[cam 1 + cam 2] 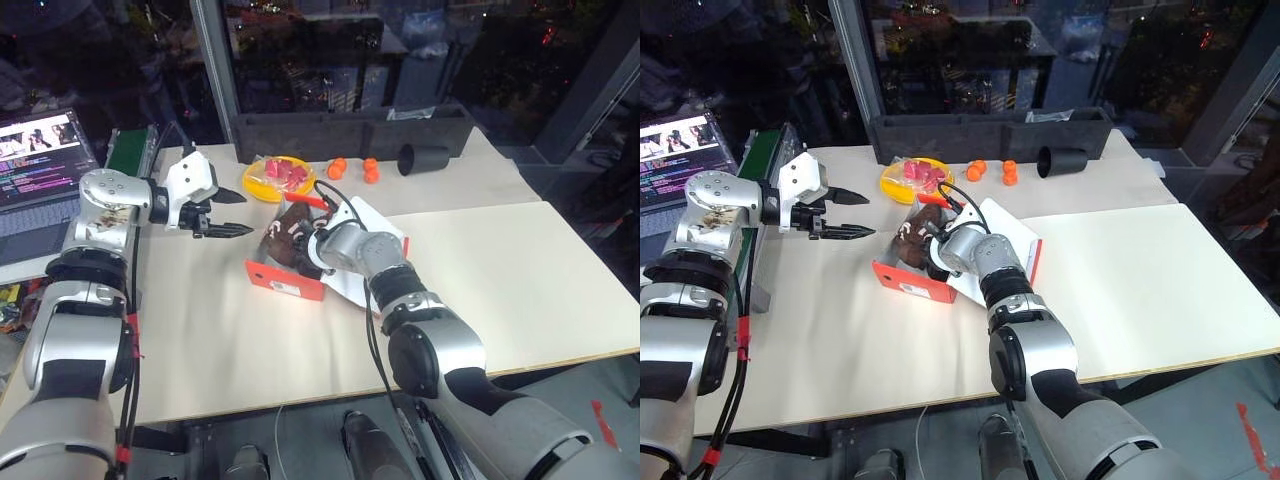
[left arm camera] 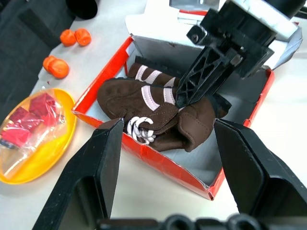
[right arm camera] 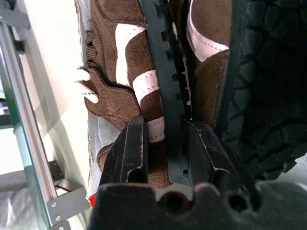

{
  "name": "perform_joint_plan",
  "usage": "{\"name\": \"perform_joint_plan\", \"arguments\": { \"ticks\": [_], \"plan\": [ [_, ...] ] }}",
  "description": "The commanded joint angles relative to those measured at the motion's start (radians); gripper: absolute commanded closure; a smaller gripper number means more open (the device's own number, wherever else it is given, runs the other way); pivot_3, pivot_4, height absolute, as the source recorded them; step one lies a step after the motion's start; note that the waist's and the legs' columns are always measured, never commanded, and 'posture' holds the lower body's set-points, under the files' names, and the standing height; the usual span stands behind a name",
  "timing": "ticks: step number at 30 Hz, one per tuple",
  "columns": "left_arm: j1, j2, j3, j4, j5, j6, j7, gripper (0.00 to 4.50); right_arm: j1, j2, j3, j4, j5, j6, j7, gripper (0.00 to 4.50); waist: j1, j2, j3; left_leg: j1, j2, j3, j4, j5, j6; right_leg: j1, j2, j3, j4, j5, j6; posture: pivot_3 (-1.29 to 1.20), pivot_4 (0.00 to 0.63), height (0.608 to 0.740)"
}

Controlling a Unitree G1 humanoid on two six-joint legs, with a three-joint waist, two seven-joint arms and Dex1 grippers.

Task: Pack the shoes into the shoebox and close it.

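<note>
Two brown shoes (image 2: 158, 108) already lie in the red-orange shoebox (image 1: 285, 282), so from where I stand the packing looks nearly done; what remains, I judge, is letting go, settling the pair flat and folding the lid shut

From the head views, the shoebox sits mid-table with its white lid (image 1: 375, 225) thrown back toward three o'clock. The right gripper (image 1: 300, 243) reaches down into the box. The left gripper (image 1: 230, 215) hangs at about nine o'clock of the box, well apart from it, its fingers spread and holding nothing. At twelve o'clock of the box lies a yellow plate (image 1: 262, 185) with red pieces in a clear wrap, then small orange fruits (image 1: 355, 168) and a black cup (image 1: 425, 158) on its side toward one o'clock, before a long black tray (image 1: 350, 130)

In the left wrist view, both shoes rest inside the box, one overlapping the other, laces toward the near wall; the right gripper's fingers pinch the upper shoe's heel edge

In the right wrist view, those fingers (image 3: 132, 153) are clamped on a shoe's edge, suede on one side and the black ribbed sole on the other, the shoe not yet released
</note>
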Motion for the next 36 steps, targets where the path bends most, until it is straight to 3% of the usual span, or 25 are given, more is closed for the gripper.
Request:
{"name": "perform_joint_plan", "arguments": {
  "ticks": [1, 3, 10, 18, 21, 25, 30, 33, 36],
  "plan": [
    [-0.023, 0.015, 0.025, -0.02, 0.008, -0.008, 0.006, 1.3, -0.001, 0.315, 0.031, 0.139, -0.081, 0.02, 0.053, 3.54, -0.003, -0.002, -0.008, 0.0, 0.0, 0.0, 0.0, 0.0, 0.0, 0.0, 0.0, 0.0, 0.0, 0.0, 0.0, 0.0, 0.15, 0.727],
    [-0.023, 0.013, 0.027, -0.02, 0.007, -0.012, 0.008, 1.3, -0.01, 0.308, 0.035, 0.149, -0.099, 0.034, 0.069, 3.54, -0.005, -0.003, -0.014, 0.0, 0.0, 0.0, 0.0, 0.0, 0.0, 0.0, 0.0, 0.0, 0.0, 0.0, -0.001, 0.0, 0.15, 0.727],
    [-0.001, 0.012, 0.033, -0.029, 0.002, -0.018, 0.019, 1.25, -0.054, 0.223, 0.045, 0.111, -0.158, 0.017, 0.125, 1.11, -0.005, -0.002, -0.016, 0.0, 0.0, 0.0, 0.0, 0.0, 0.0, -0.001, 0.0, 0.0, 0.001, -0.002, 0.001, 0.0, 0.15, 0.727],
    [-0.005, -0.002, 0.046, -0.012, 0.001, -0.019, 0.044, 1.25, -0.126, 0.113, 0.057, -0.118, -0.164, 0.035, 0.186, 1.11, 0.011, 0.001, -0.011, -0.008, 0.0, -0.001, 0.0, 0.0, 0.001, -0.006, 0.0, 0.0, 0.001, -0.003, 0.006, 0.0, 0.15, 0.727],
    [0.02, -0.022, 0.073, -0.032, -0.024, 0.012, 0.078, 1.25, -0.087, 0.038, 0.074, -0.389, -0.131, 0.107, 0.222, 1.11, 0.011, 0.006, -0.006, -0.021, 0.0, -0.001, 0.0, 0.0, 0.001, -0.02, 0.0, 0.0, 0.004, -0.003, 0.006, 0.0, 0.15, 0.727],
    [0.07, -0.042, 0.108, -0.093, -0.055, 0.073, 0.1, 1.25, 0.025, -0.006, 0.056, -0.736, -0.053, 0.264, 0.148, 1.11, 0.01, 0.01, -0.004, -0.033, 0.0, -0.002, -0.001, 0.0, 0.001, -0.035, 0.001, 0.0, 0.009, -0.004, 0.005, 0.0, 0.15, 0.727],
    [0.141, -0.042, 0.118, -0.16, -0.066, 0.126, 0.111, 1.25, 0.233, -0.064, 0.074, -1.164, 0.047, 0.455, 0.086, 1.11, 0.022, 0.01, -0.004, -0.033, 0.0, -0.003, -0.009, 0.0, 0.001, -0.037, -0.001, -0.002, 0.007, 0.0, -0.003, 0.0, 0.15, 0.727],
    [0.165, -0.028, 0.129, -0.153, -0.056, 0.129, 0.129, 1.25, 0.423, -0.126, 0.077, -1.366, 0.074, 0.511, 0.087, 1.85, 0.029, 0.01, -0.004, -0.034, 0.0, -0.003, -0.009, 0.0, 0.001, -0.037, -0.001, -0.003, 0.006, 0.0, -0.003, 0.0, 0.15, 0.727],
    [0.185, -0.011, 0.129, -0.133, -0.042, 0.12, 0.134, 1.25, 0.623, -0.215, 0.078, -1.553, 0.135, 0.58, 0.114, 2.91, 0.042, 0.01, -0.004, -0.033, 0.0, -0.003, -0.009, 0.0, 0.001, -0.037, -0.001, -0.003, 0.007, -0.005, 0.003, 0.0, 0.15, 0.727]
  ]
}}
